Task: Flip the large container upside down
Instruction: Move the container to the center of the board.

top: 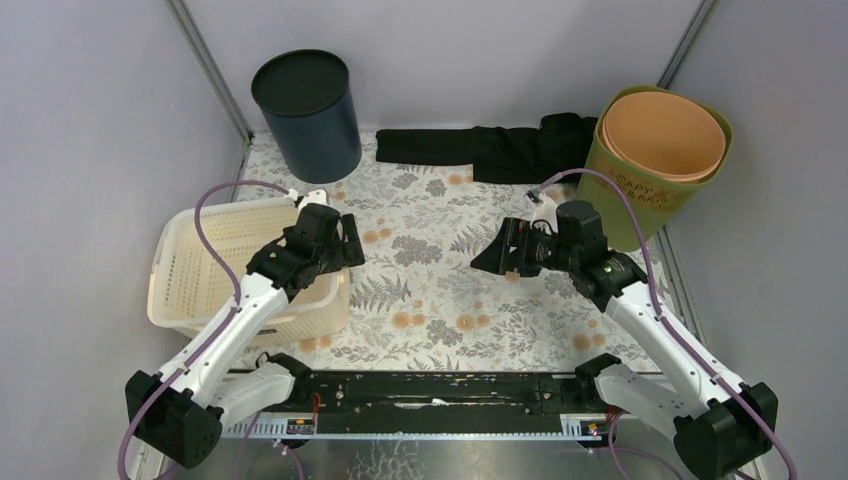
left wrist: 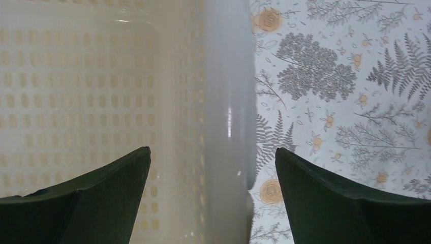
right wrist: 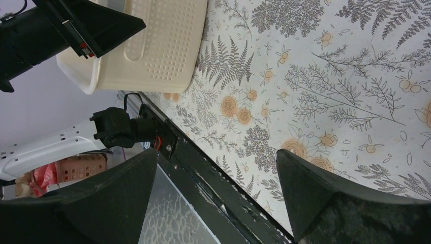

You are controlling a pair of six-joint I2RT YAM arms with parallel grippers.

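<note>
Left arm (top: 235, 320) blocks the basket's (top: 200, 215) right side from above. At the table's (top: 440, 290) back edge, the black cloth (top: 450, 147) slips behind the green bin (top: 625, 205), whose print is unreadable.

The basket (top: 185, 270) is cream, pierced with rows of small slots, on a white tablecloth (top: 430, 290) printed with grey ferns and orange flowers. Behind the basket is a dark navy bin (top: 308, 115). Well to the basket's right are a black cloth (top: 480, 148) and an olive-green bin (top: 650, 200) with a peach-coloured liner inside.
</note>
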